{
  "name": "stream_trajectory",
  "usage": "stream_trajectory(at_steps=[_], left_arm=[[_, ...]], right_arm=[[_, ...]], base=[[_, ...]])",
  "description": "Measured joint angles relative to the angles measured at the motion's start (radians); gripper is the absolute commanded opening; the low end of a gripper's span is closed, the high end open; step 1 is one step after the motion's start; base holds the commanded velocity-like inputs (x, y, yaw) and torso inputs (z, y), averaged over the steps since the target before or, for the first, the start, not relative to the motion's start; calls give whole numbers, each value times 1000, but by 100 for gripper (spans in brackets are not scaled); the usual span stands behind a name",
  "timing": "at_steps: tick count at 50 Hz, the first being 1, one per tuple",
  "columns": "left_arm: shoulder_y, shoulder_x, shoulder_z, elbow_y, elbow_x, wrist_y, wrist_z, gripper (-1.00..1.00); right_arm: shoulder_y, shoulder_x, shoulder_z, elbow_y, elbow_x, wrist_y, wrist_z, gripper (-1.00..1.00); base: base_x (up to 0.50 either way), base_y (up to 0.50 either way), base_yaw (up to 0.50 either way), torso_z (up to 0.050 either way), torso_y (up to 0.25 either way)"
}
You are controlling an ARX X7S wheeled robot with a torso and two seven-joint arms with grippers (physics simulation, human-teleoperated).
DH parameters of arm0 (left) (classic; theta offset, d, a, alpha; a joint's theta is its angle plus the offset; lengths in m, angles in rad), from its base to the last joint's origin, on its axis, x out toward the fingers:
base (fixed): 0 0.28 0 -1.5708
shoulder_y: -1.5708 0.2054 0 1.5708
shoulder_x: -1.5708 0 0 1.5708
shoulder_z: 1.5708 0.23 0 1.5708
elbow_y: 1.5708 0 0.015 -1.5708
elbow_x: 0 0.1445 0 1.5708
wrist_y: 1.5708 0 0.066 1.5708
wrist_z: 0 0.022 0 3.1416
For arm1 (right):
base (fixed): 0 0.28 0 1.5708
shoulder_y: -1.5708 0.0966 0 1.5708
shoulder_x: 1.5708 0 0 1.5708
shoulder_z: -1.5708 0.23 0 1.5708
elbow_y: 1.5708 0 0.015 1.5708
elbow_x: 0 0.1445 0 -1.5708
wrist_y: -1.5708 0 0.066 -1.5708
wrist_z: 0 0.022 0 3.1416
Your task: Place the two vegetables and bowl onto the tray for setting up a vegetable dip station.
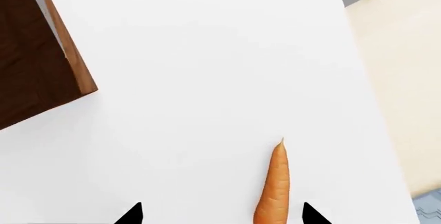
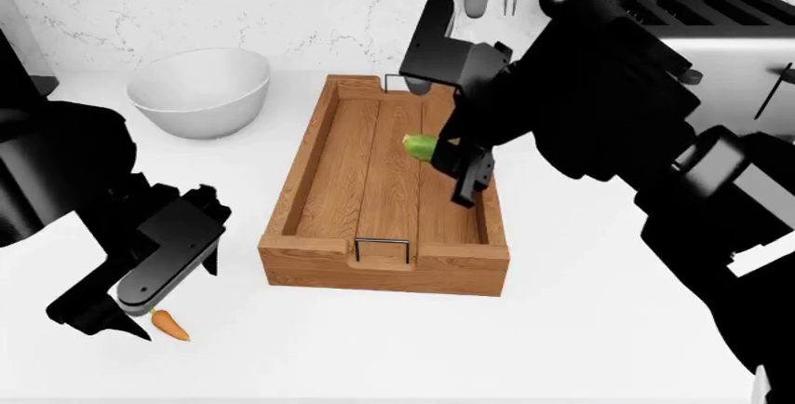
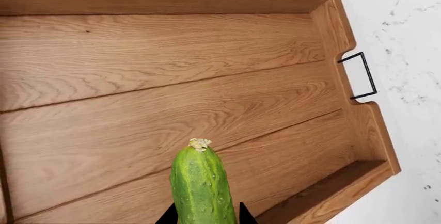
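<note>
Left wrist view: a small tapered orange carrot (image 1: pixel 274 185) is seen lying on the plain white countertop (image 1: pixel 206 79), between the two black fingertips (image 1: pixel 132 214) of the left gripper (image 1: pixel 222 214). The jaws are spread wide and the carrot is not touched by either tip. A corner of the wooden tray (image 1: pixel 76 64) is visible well apart from the carrot.

Head view: the left gripper (image 2: pixel 125 320) is positioned low at the near left, directly over the carrot (image 2: pixel 170 327). A large round white bowl (image 2: pixel 199 90) is noted on the counter at the far left, just beside the long rectangular wooden tray (image 2: pixel 385 260). The right gripper (image 2: pixel 450 157) is held over the tray's far right part, clamped on a short green cucumber (image 2: pixel 420 147).

Right wrist view: the cucumber (image 3: pixel 200 185) is gripped between the right gripper's (image 3: pixel 204 218) fingertips, above the tray's plank floor (image 3: pixel 138 79). A wire handle (image 3: pixel 360 75) is seen at the tray's end.
</note>
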Motion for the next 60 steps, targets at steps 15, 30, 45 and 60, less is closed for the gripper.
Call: stream_trajectory(at_steps=[15, 30, 45, 60], left_arm=[[15, 15, -10, -48, -12, 30, 3, 100], [-1, -25, -1, 28, -8, -15, -10, -100], [-15, -45, 14, 80, -16, -67, -25, -100], [-47, -86, 41, 197, -42, -185, -57, -100]], right_arm=[[-6, 9, 6, -35, 9, 25, 7, -100], [-4, 4, 16, -35, 15, 25, 12, -100], [-5, 3, 25, -33, 20, 16, 18, -100], [-10, 8, 41, -33, 28, 2, 29, -100]], base=[[0, 0, -2, 0, 0], [-1, -2, -1, 0, 0], [-1, -2, -1, 0, 0], [-2, -1, 0, 0, 0]])
